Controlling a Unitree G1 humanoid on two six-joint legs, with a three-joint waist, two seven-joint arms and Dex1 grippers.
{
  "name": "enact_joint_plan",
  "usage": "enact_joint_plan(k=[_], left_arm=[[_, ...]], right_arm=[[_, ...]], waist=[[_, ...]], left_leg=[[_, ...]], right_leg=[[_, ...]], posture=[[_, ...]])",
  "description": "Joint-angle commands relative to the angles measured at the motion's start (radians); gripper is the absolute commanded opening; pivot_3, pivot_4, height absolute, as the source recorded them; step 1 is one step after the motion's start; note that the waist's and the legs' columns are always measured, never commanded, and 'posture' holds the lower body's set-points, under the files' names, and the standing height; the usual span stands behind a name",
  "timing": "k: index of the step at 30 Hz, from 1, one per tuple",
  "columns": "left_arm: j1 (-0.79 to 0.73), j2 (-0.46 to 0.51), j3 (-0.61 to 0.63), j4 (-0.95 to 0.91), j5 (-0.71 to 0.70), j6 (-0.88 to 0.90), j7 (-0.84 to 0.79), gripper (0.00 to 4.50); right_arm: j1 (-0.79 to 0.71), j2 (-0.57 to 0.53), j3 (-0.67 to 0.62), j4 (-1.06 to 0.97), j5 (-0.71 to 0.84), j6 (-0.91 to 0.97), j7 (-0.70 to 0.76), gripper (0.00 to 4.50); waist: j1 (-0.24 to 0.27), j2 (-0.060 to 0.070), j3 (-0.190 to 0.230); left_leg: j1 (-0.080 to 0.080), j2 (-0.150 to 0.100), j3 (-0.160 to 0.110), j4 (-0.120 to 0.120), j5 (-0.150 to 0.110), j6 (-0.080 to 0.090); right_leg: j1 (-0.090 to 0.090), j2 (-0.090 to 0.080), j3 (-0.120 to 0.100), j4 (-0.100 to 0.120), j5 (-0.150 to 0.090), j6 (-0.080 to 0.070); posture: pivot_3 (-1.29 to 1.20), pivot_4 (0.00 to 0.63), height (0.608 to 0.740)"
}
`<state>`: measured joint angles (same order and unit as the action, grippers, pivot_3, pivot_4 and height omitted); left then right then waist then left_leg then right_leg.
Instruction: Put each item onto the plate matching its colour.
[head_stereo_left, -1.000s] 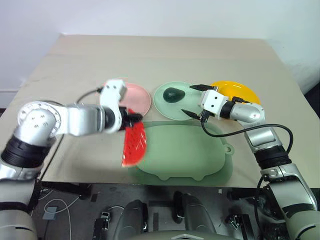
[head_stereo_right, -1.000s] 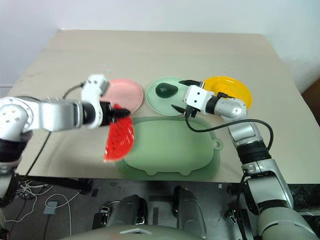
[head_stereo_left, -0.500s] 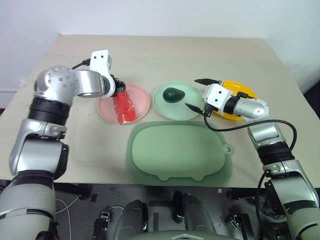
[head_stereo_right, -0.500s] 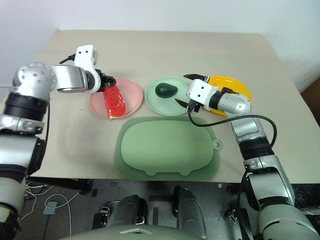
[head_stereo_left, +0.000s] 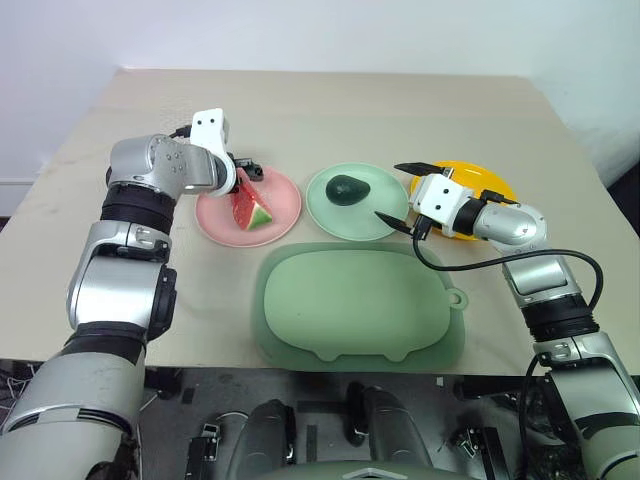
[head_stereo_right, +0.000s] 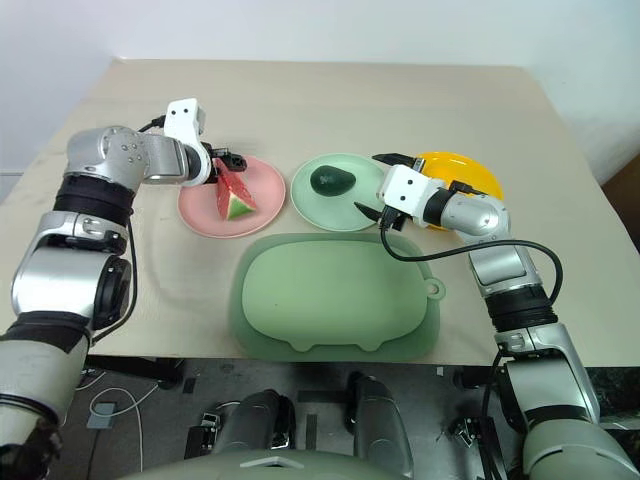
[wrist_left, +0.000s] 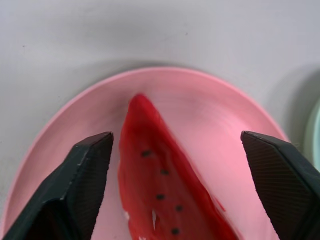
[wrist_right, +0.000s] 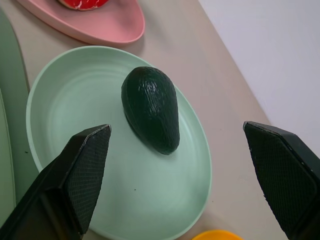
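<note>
The red watermelon wedge (head_stereo_left: 249, 205) with its green rind lies on the pink plate (head_stereo_left: 285, 198). My left gripper (head_stereo_left: 246, 172) hovers over the plate's far left side, open; in the left wrist view its fingers (wrist_left: 84, 186) stand on either side of the wedge (wrist_left: 160, 200), apart from it. The dark green avocado (head_stereo_left: 347, 188) lies on the mint green plate (head_stereo_left: 325, 212). My right gripper (head_stereo_left: 394, 192) is open at that plate's right rim, empty, and the avocado (wrist_right: 151, 109) lies ahead of it. My right hand covers part of the yellow plate (head_stereo_left: 492, 181).
A large rounded green mat (head_stereo_left: 360, 305) with a tab (head_stereo_left: 457, 297) lies in front of the three plates, near the table's front edge. A black cable loops from my right wrist over the mat's right corner. Bare tan tabletop stretches behind the plates.
My left arm carried the watermelon wedge from above the mat's left edge over to the pink plate, then opened and let it go. The right gripper stayed open and in place.
</note>
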<state>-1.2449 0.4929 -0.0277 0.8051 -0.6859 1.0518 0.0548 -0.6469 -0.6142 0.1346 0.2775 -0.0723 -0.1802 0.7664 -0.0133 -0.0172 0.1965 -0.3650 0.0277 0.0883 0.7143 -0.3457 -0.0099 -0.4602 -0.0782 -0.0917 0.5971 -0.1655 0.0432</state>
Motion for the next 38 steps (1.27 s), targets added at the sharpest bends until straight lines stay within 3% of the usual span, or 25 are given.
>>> enact_joint_plan(k=[1,4,9,13,15,19,30,38], left_arm=[[0.018,0.025,0.061,-0.148,0.051,0.023,-0.019,4.09],[0.118,0.077,0.059,-0.339,0.103,-0.003,-0.062,4.09],[0.41,0.178,0.121,-0.71,0.165,-0.148,-0.159,4.09],[0.785,0.185,0.297,-0.975,0.154,-0.354,-0.282,4.09],[0.893,0.167,0.343,-1.05,0.153,-0.404,-0.305,4.09],[1.146,0.143,0.339,-1.163,0.282,-0.614,-0.345,4.09],[1.292,-0.047,0.253,-1.161,0.387,-0.803,-0.345,4.09],[1.315,-0.046,0.259,-1.166,0.395,-0.815,-0.402,4.09]], right_arm=[[-0.007,-0.018,-0.043,-0.024,0.025,0.009,-0.002,4.5],[0.004,-0.005,-0.073,-0.034,0.1,0.088,0.023,4.5],[0.039,-0.021,-0.165,-0.046,0.247,0.243,0.083,4.5],[0.142,-0.06,-0.267,-0.111,0.389,0.369,0.155,4.5],[0.179,-0.08,-0.304,-0.116,0.416,0.402,0.161,4.5],[0.28,-0.089,-0.407,-0.128,0.488,0.468,0.139,4.5],[0.45,-0.064,-0.505,-0.179,0.59,0.55,0.109,4.5],[0.462,-0.099,-0.506,-0.178,0.634,0.601,0.158,4.5]], waist=[[0.0,0.0,0.0],[-0.004,0.0,0.0],[-0.001,0.0,0.0],[0.003,0.001,-0.001],[0.008,0.001,-0.001],[0.025,0.001,-0.001],[0.026,0.001,-0.002],[0.026,0.002,-0.002]], left_leg=[[0.0,0.0,0.0,0.0,0.0,0.0],[0.0,0.001,0.0,0.0,0.0,0.0],[0.001,0.004,0.0,-0.001,0.0,0.0],[0.001,0.004,-0.001,-0.001,-0.001,0.001],[0.001,0.004,-0.001,-0.001,-0.001,0.002],[-0.002,0.004,-0.002,0.003,-0.003,0.004],[-0.001,0.004,-0.001,0.002,-0.007,0.013],[-0.001,0.004,-0.002,0.002,-0.008,0.013]], right_leg=[[0.0,0.0,0.0,0.0,0.0,0.0],[-0.001,0.0,0.0,0.001,0.0,0.0],[-0.001,0.0,0.002,0.001,0.0,0.0],[-0.001,-0.001,0.002,0.002,0.0,-0.001],[-0.001,-0.002,0.002,0.001,0.0,-0.001],[-0.001,-0.002,0.001,-0.001,0.0,-0.001],[-0.001,-0.002,0.001,-0.001,0.0,-0.001],[-0.001,-0.001,0.001,-0.001,0.0,-0.001]], posture=[[0.0,0.15,0.74],[0.0,0.15,0.74],[0.0,0.15,0.74],[0.0,0.15,0.74],[0.0,0.15,0.74],[0.0,0.15,0.74],[0.0,0.15,0.74],[0.0,0.15,0.74]])
